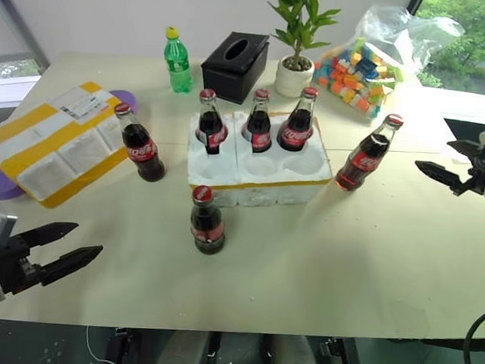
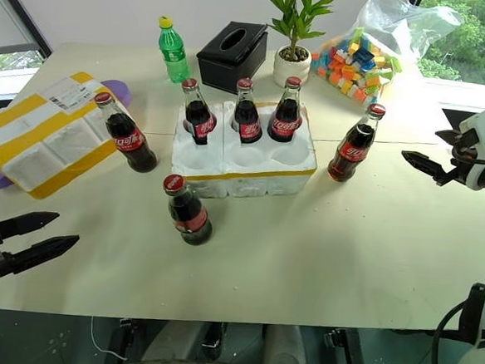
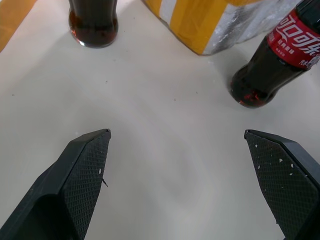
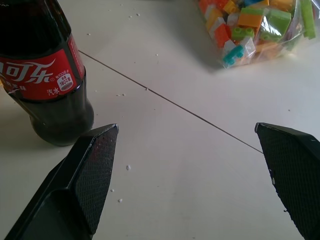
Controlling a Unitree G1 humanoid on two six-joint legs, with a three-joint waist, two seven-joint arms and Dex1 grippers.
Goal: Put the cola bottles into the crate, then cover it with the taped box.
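The white foam crate (image 1: pixel 225 193) with a yellow band stands mid-table. Three cola bottles (image 1: pixel 261 125) stand in its back wells; the front wells are empty. Three more stand loose: one to its left (image 1: pixel 141 146), one in front (image 1: pixel 207 221), one to its right (image 1: pixel 367 155). The taped box (image 1: pixel 58 140) lies at the far left. My left gripper (image 1: pixel 89 239) hovers open near the front left edge, facing the front bottle (image 3: pixel 280 60) and the crate corner (image 3: pixel 200 25). My right gripper (image 1: pixel 433 154) is open, just right of the right-hand bottle (image 4: pixel 45 75).
Behind the crate stand a green plastic bottle (image 1: pixel 178 61), a black tissue box (image 1: pixel 234 65) and a potted plant (image 1: pixel 298 36). A clear bag of coloured bricks (image 1: pixel 367 62) lies at the back right. A purple flat thing (image 1: pixel 1 186) sticks out under the taped box.
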